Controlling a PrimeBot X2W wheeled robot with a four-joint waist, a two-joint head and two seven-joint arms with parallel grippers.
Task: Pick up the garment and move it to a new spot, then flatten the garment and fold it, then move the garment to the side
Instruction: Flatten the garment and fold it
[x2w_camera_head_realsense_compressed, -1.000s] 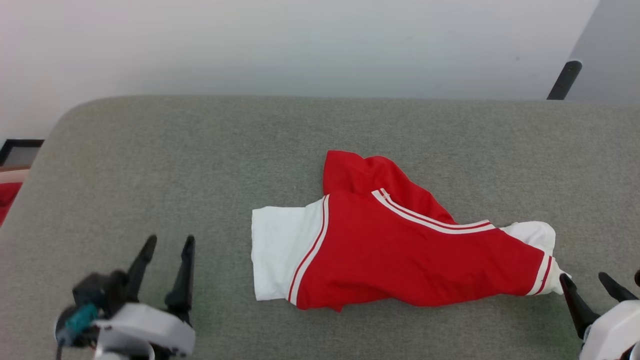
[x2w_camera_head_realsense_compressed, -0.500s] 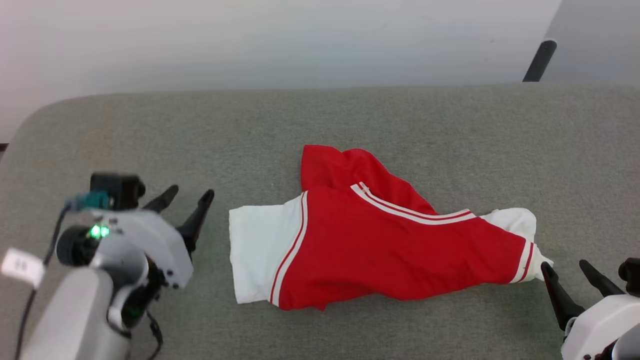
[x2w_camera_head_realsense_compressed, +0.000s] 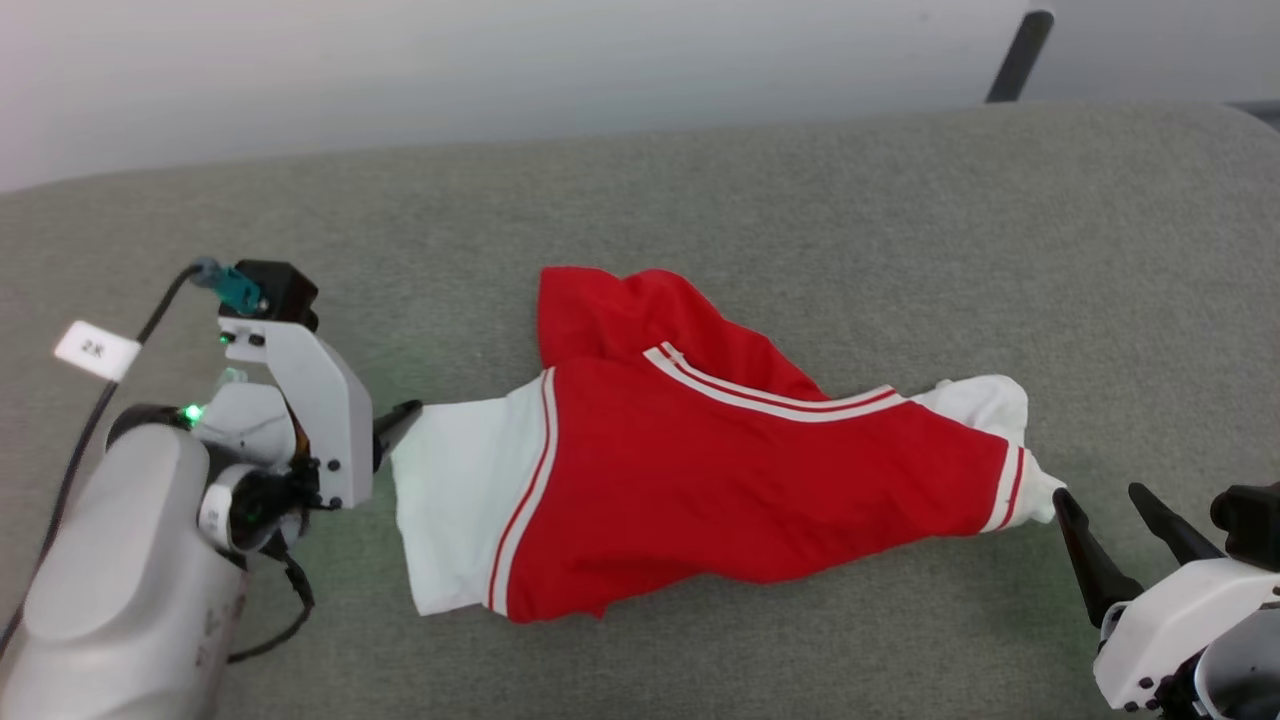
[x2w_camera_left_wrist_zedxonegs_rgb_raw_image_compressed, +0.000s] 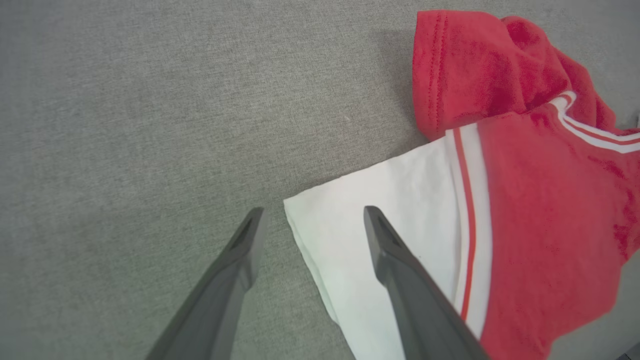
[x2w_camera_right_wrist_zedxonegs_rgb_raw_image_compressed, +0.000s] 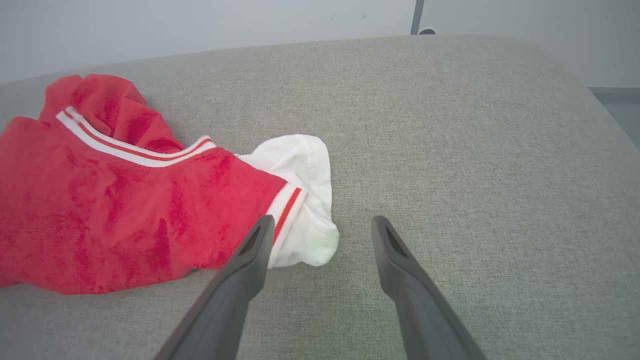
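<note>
The garment (x2w_camera_head_realsense_compressed: 720, 470) lies crumpled across the middle of the head view on the grey cushion (x2w_camera_head_realsense_compressed: 700, 200). Its red body is doubled over itself, with a red flap (x2w_camera_head_realsense_compressed: 600, 310) poking toward upper middle, a white flat sleeve (x2w_camera_head_realsense_compressed: 450, 500) at centre-left and a white bunched sleeve (x2w_camera_head_realsense_compressed: 985, 405) at centre-right. Likely risks: a pinch at either end could catch just the top layer, or grab cushion fabric with the cloth, since the sleeves lie right on the surface. The bunched sleeve is lumpy and could slip from a shallow grip. Lifting by the sleeves alone may leave the doubled red body tucked, so it won't spread flat. The left gripper (x2w_camera_left_wrist_zedxonegs_rgb_raw_image_compressed: 313, 212), jaws wide and holding nothing, straddles the flat sleeve's upper corner in the left wrist view, one finger over cushion, one over white cloth; contact can't be told. The right gripper (x2w_camera_head_realsense_compressed: 1100, 493), at lower right of the head view, is also spread wide and empty, its nearer fingertip just beside the bunched sleeve's end.
</note>
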